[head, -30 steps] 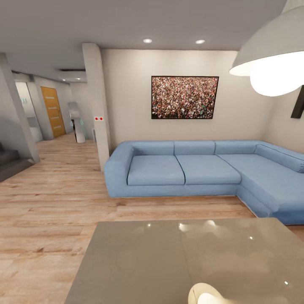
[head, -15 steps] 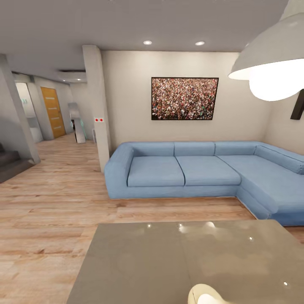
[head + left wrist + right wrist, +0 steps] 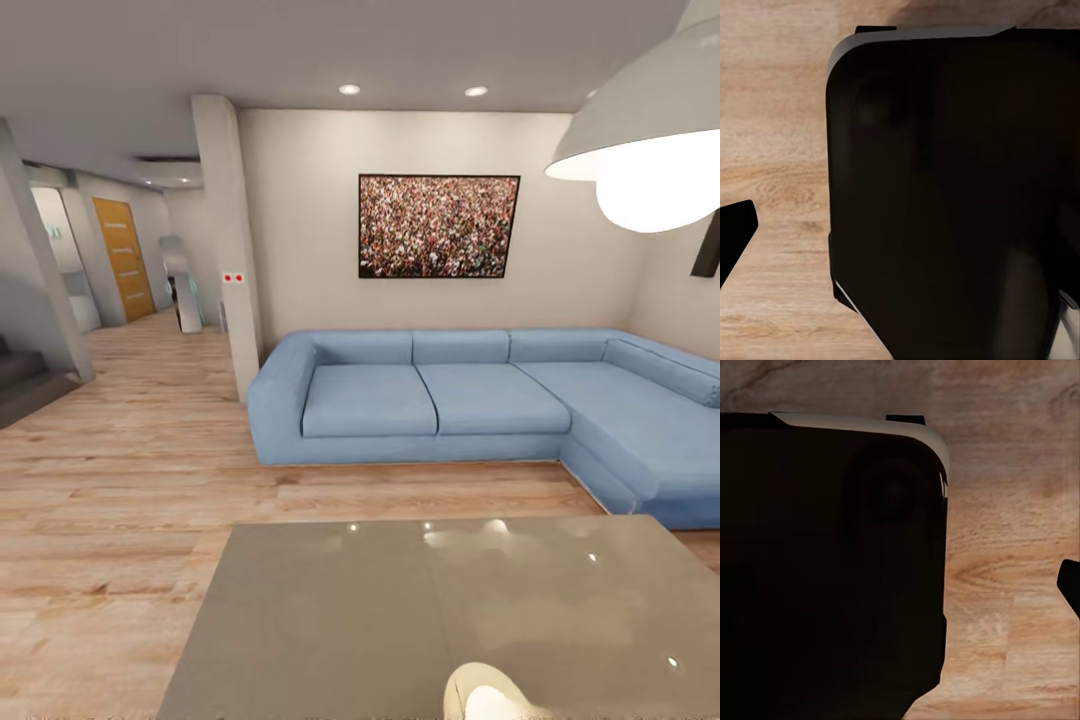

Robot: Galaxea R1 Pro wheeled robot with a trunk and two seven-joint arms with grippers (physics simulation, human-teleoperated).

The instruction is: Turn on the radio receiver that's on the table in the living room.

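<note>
The radio is not on the part of the table [image 3: 400, 620] that the head view takes in, so where it sits cannot be told from here; it may lie on the near part of the top, below the view's lower edge. As a judgement from the task alone, a small portable radio should be light and rigid, with a smooth shell that could skid on so glossy a top if pushed sideways, so switching it on probably calls for a gentle press or turn at its control, perhaps steadying the body, not a firm grab. The table's glossy grey top shows its far edge and far left corner, and mirrors the ceiling spots and the lamp [image 3: 650, 150] hanging at the upper right. Beyond the far edge runs the wood floor [image 3: 120, 480], then the blue sofa [image 3: 450, 400] along the wall under the crowd picture [image 3: 438, 227]. A pillar [image 3: 228, 250] stands by the sofa's left end, and a hallway with an orange door [image 3: 122, 255] opens to the left. Both wrist views show dark robot casing over wood planks, and whether either gripper is open or closed cannot be told.
</note>
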